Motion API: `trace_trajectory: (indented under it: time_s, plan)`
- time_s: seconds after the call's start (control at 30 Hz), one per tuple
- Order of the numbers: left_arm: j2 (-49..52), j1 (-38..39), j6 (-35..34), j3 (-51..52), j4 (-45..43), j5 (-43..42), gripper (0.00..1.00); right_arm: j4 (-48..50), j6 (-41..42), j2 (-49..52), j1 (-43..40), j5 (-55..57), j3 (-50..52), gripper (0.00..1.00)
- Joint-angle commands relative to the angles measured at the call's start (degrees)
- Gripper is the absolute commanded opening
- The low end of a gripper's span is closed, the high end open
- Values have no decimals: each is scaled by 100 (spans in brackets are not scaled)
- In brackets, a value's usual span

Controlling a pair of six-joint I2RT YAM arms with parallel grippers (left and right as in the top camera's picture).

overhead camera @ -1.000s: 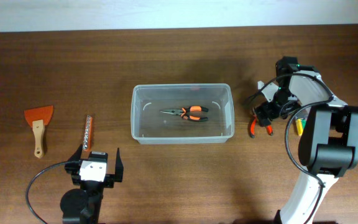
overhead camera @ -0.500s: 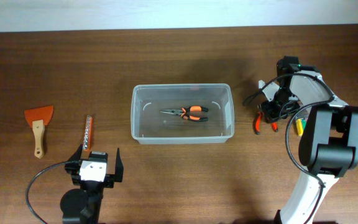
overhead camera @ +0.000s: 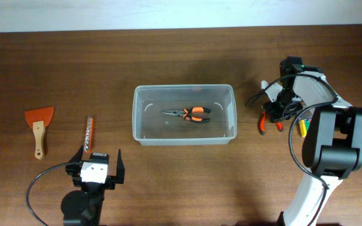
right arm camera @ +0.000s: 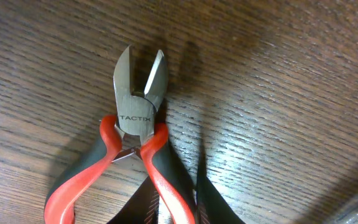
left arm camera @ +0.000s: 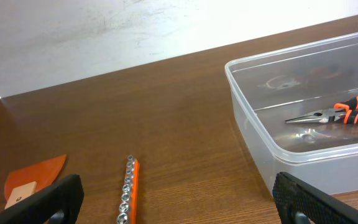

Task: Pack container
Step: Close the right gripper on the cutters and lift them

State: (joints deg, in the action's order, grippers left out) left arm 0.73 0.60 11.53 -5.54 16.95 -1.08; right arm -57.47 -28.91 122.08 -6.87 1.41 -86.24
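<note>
The container (overhead camera: 185,139) is a clear bin in the middle of the table, also in the left wrist view as the container (left arm camera: 247,118). Orange-handled long-nose pliers (overhead camera: 190,113) lie inside it. To the right of the bin, red-and-black cutters (overhead camera: 264,122) lie on the wood. My right gripper (overhead camera: 274,113) is down at them. In the right wrist view its fingers (right arm camera: 145,208) pinch the right handle of the cutters (right arm camera: 135,118), whose jaws point away. My left gripper (overhead camera: 97,169) stands open near the front left, with nothing between its fingers (left arm camera: 42,202).
A socket rail (overhead camera: 88,135) and an orange scraper (overhead camera: 39,129) lie left of the bin; the rail (left arm camera: 128,193) is just ahead of the left gripper. A yellow-handled tool (overhead camera: 303,127) lies under the right arm.
The right gripper has closed onto one cutter handle. The cutters have shifted slightly right and turned more upright. The left arm has not moved.
</note>
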Motion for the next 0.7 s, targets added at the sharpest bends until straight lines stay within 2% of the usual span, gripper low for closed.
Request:
trace_trajectory:
  time_s: [0.0, 0.47, 0.5, 0.67]
  plan:
    - [-44, -28, -28, 31, -4, -59, 99, 44, -37, 216, 17, -358, 229, 20]
    - [-44, -28, -28, 31, -4, -59, 99, 52, -37, 216, 17, -356, 229, 8]
    - [-44, -28, -28, 31, -4, -59, 99, 52, -37, 216, 17, -356, 229, 4]
    - [-44, -28, -28, 31, -4, -59, 99, 15, -35, 214, 17, -356, 186, 4]
